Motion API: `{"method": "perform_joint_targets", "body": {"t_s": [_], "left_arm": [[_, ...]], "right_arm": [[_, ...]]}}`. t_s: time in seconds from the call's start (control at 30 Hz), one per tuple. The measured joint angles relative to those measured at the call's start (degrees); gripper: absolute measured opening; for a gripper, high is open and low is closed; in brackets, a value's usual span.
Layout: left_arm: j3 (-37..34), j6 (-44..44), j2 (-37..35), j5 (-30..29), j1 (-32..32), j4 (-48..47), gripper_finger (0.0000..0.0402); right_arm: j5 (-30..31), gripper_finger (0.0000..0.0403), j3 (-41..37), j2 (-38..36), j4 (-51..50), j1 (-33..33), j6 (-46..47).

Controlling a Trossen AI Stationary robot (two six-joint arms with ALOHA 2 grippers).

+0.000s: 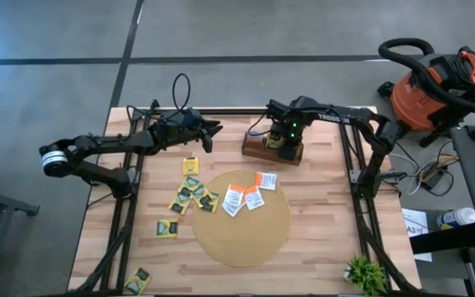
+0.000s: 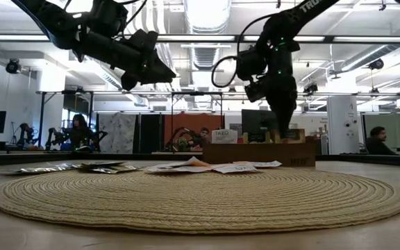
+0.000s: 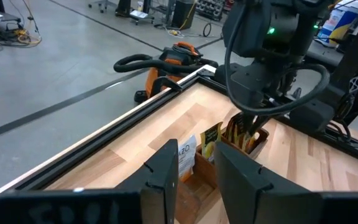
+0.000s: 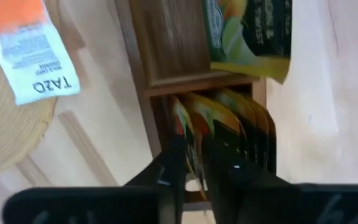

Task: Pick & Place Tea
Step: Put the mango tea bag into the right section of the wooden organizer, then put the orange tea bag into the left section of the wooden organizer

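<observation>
Right jaws: the right gripper points down into an end compartment of the wooden box; its two dark fingers stand a narrow gap apart with the top of one upright orange sachet between them. Whether they press on it cannot be told.
Left jaws: the left gripper hangs above the far edge of the worktop, left of the box; its fingers stand partly apart with nothing between them.
Tea in the box: several sachets stand on edge, packed side by side in the compartment under the right gripper; a yellow and dark green sachet lies at the next compartment.
Tea on the mat: four flat square sachets, white with orange bands, lie at the far edge of the round mat, some overlapping.
Tea on the worktop: yellow and dark green sachets lie in a loose cluster just left of the mat, one alone nearer the front, another near the front left corner.
Box: at the far edge of the worktop, just beyond the mat.
Print: one white and orange sachet reads "TAZO".
</observation>
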Motion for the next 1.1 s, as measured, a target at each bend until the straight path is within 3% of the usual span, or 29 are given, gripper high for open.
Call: {"method": "perform_joint_targets", "body": {"t_s": [0.33, 0.63, 0.87, 1.1], "left_arm": [[0.0, -1.1, 0.0, 0.0, 0.0, 0.0, 0.0099], [0.0, -8.5, 0.0, -1.8, 0.0, -1.1, 0.0099], [0.0, -21.7, 0.0, -1.9, 0.0, -3.6, 0.0099], [0.0, -24.1, 0.0, -1.7, 0.0, -7.0, 0.0099]], "right_arm": [[2.3, 0.0122, 0.0, -3.8, 3.0, 1.3, -4.1], [-0.3, 0.0123, -2.5, -15.3, 19.9, 1.3, -6.8], [-0.7, 0.0127, -7.8, -19.3, 40.1, 0.9, 0.1], [-1.1, 0.0120, -9.3, -17.4, 39.8, 1.1, 0.8]]}}
